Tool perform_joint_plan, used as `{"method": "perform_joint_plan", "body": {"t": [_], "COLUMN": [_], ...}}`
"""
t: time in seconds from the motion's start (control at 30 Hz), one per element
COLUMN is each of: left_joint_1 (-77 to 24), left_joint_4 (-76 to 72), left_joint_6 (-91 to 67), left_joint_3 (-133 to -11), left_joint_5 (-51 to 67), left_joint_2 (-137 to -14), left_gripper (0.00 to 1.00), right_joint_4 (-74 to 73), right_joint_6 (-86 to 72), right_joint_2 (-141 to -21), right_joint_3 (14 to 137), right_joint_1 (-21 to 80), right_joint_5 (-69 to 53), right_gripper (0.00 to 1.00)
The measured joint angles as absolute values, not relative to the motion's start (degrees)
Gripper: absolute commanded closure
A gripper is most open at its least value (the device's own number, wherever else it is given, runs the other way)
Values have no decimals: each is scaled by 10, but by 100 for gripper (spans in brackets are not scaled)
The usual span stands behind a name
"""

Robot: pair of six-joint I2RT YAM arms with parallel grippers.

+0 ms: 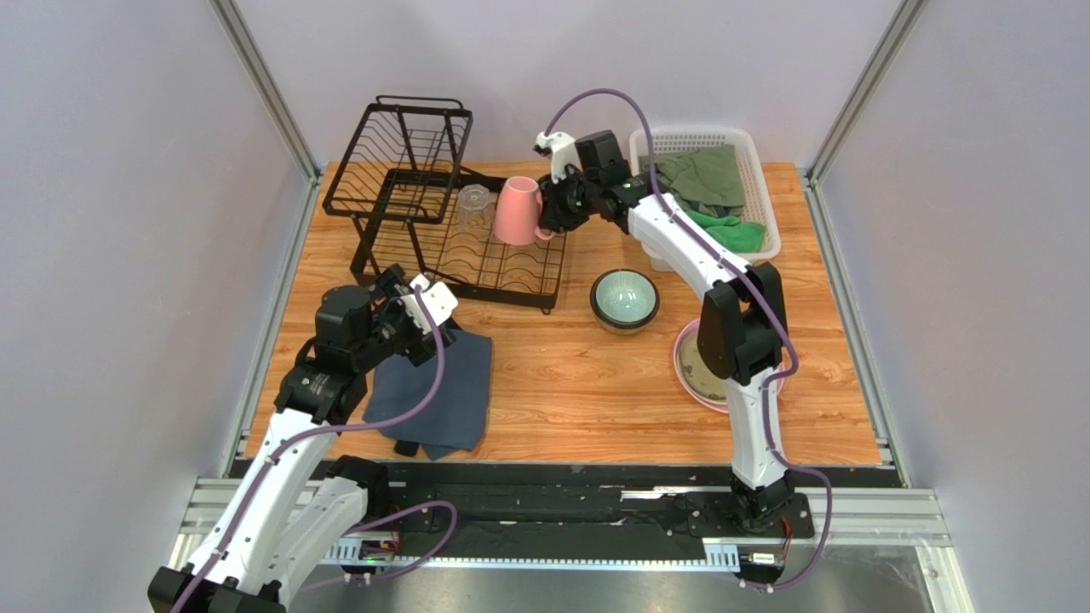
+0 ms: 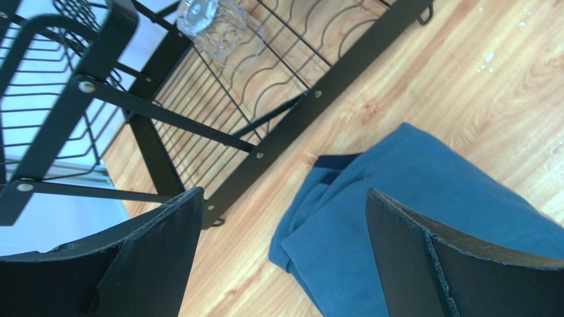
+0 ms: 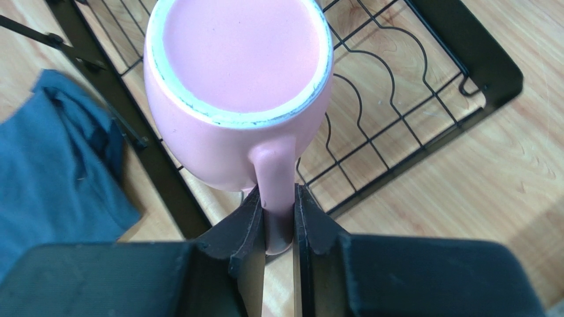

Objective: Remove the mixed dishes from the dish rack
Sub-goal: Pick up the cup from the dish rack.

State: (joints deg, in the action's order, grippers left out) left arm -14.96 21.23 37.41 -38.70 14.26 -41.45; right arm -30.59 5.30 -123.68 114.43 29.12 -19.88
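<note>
The pink mug (image 1: 517,211) is upside down over the lower tray of the black wire dish rack (image 1: 397,160). My right gripper (image 1: 553,208) is shut on its handle. In the right wrist view the handle (image 3: 278,185) is clamped between my right gripper's (image 3: 279,218) fingers. I cannot tell if the mug touches the tray. The clear glass (image 1: 475,201) stands on the lower tray and also shows in the left wrist view (image 2: 212,26). The dark bowl (image 1: 624,299) with teal inside sits on the table. The cream plate (image 1: 697,362) lies on the pink plate (image 1: 691,393), partly hidden by my right arm. My left gripper (image 1: 416,307) is open and empty.
A folded blue-grey cloth (image 1: 435,390) lies below my left gripper (image 2: 284,198), just in front of the rack's front bar (image 2: 298,122). A white basket (image 1: 755,166) of green cloths stands at the back right. Walls close in both sides.
</note>
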Motion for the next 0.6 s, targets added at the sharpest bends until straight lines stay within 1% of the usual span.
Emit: {"method": "perform_joint_plan", "body": {"t": [0.17,0.3,0.6], "left_joint_1": [-150,-150,-150], "left_joint_4": [192,173,106], "left_joint_6": [369,362,359], "left_joint_3": [-392,-401,-408], "left_joint_5": [143,145,144], "left_joint_2": [-425,-437,-445], "left_gripper": [1,3,3], "right_joint_4": [-333,-340,-336], "right_joint_6": [11,-26,-119], "right_joint_2": [-1197,-1164,-1120], "right_joint_3": [1144,1139,1083], "right_joint_1": [275,267,246], "right_joint_5": [-232,-263,-367], "right_gripper": [100,100,100]}}
